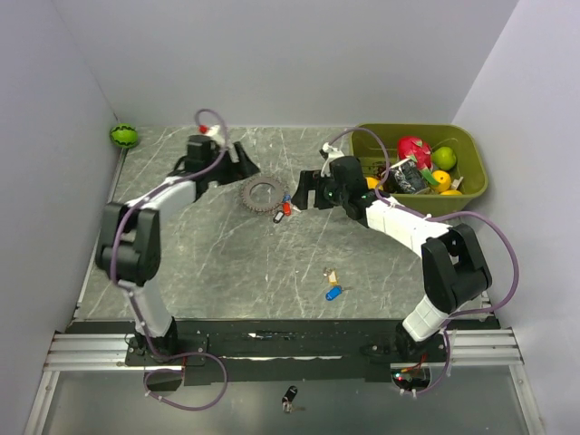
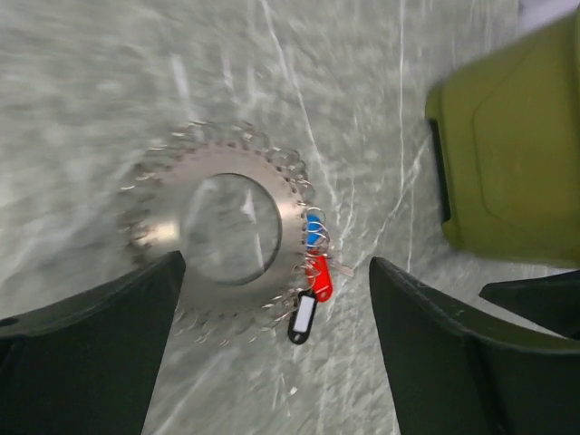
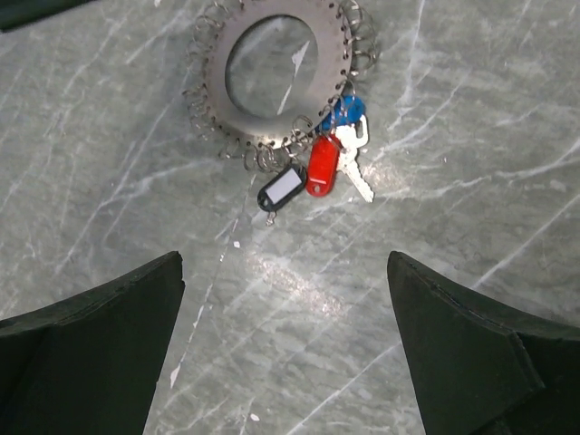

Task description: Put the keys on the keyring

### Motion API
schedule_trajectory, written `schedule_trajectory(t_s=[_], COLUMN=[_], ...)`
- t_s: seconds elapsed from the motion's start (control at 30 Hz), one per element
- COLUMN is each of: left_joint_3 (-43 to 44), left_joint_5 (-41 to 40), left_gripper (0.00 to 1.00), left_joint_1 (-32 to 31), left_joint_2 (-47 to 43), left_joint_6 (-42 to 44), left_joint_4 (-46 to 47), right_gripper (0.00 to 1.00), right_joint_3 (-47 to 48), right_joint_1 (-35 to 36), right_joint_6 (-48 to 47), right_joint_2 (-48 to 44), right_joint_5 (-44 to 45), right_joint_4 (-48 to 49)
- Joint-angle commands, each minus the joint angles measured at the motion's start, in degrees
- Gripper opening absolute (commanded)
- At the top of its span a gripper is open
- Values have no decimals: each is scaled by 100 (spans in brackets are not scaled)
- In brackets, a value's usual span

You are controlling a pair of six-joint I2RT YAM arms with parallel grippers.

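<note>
Table [image 1: 227, 263]: veined grey marble;
Keyring [image 3: 272, 68]: flat toothed steel, plastic-headed keys [image 3: 323, 168] at rim;
Left gripper [image 2: 276, 272]: spread, empty;
Right gripper [image 3: 285, 272]: likewise

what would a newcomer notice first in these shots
The toothed grey keyring sits mid-frame in the top view, red and blue keys hanging at its right edge. Next, the olive bin of bright toy fruit at far right, and a loose blue key beside a tan key lower in that view.
</note>
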Motion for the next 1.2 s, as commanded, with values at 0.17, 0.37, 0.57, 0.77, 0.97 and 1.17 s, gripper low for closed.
schedule_trajectory(t_s=[0.17, 0.37, 0.57, 0.77, 0.97, 1.17], left_joint_3=[1300, 1582, 1189, 275, -833, -2108], left_joint_5=[123, -334, -581, -274, -264, -553], left_gripper=[57, 50, 20, 9, 1, 1], left_joint_1=[-486, -539, -539, -600, -995, -1487], left_joint_2=[1787, 2245, 1992, 1596, 1174, 191], left_joint_6=[-59, 54, 292, 380, 266, -59], left_joint_4=[-723, -1180, -1796, -2016, -1954, -1752], right_gripper=[100, 100, 100, 100, 100, 100], right_joint_3=[122, -54, -106, -212, -125, -168], right_joint_1=[46, 64, 90, 266, 327, 362], right_joint_6=[-37, -195, -318, -415, -485, -503], right_joint_2=[4, -66, -66, -224, -216, -374], right_joint_5=[-85, -33, -50, 20, 64, 328], right_joint_4=[-243, -357, -665, -858, -1025, -964])
